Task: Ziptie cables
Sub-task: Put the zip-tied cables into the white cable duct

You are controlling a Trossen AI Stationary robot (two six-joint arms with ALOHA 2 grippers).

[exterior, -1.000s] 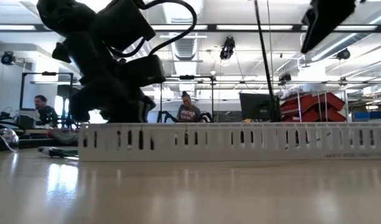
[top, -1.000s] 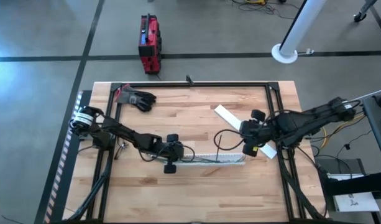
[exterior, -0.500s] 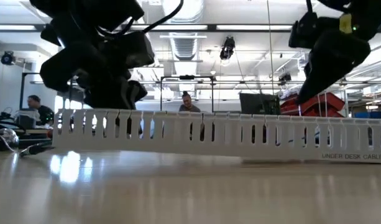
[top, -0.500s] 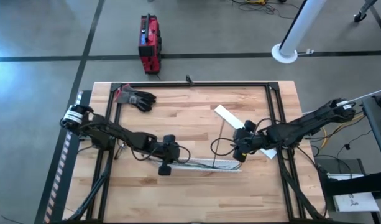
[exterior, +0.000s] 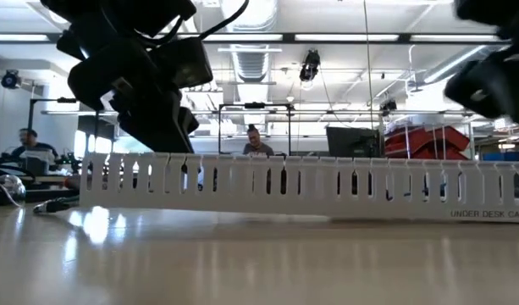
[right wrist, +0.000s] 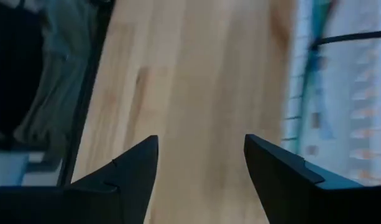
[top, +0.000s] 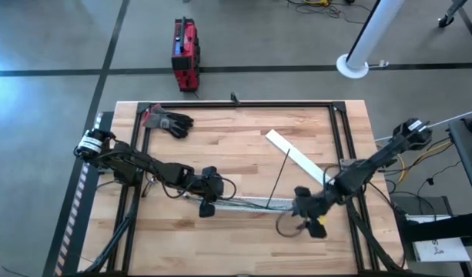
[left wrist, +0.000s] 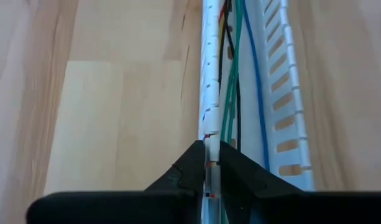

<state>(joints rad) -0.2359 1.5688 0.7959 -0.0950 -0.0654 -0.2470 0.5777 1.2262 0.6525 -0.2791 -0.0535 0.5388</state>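
Observation:
A white slotted channel (top: 255,203) lies across the table's near middle, with green, blue, dark and reddish cables (left wrist: 230,93) running along its inside. My left gripper (left wrist: 210,155) is shut on the channel's left end (top: 210,201). In the low view that end (exterior: 94,174) stands a little off the table while the right part (exterior: 462,203) rests on it. My right gripper (right wrist: 201,146) hangs open over bare wood by the channel's right end (top: 297,203), nothing between its fingers. A thin dark cable (top: 280,173) runs from the channel toward the far side. My left gripper pinches one slotted side wall of the channel (left wrist: 209,140) at its left end, one finger outside the wall and one inside beside the cables. The fingers lie along the channel. That end is lifted a little; the channel's right part stays on the table.
A flat white lid (top: 297,158) lies slanting at the right middle. A black glove (top: 171,121) sits at the far left corner. A dark cable loop (top: 286,225) lies near the right gripper. A black frame (top: 243,104) edges the table. People sit in the room beyond.
My left gripper has drawn the channel toward the table's left and near edges and raised its left end off the wood; the right end stays down. My right gripper has gone down and toward the near edge, past the channel's right end.

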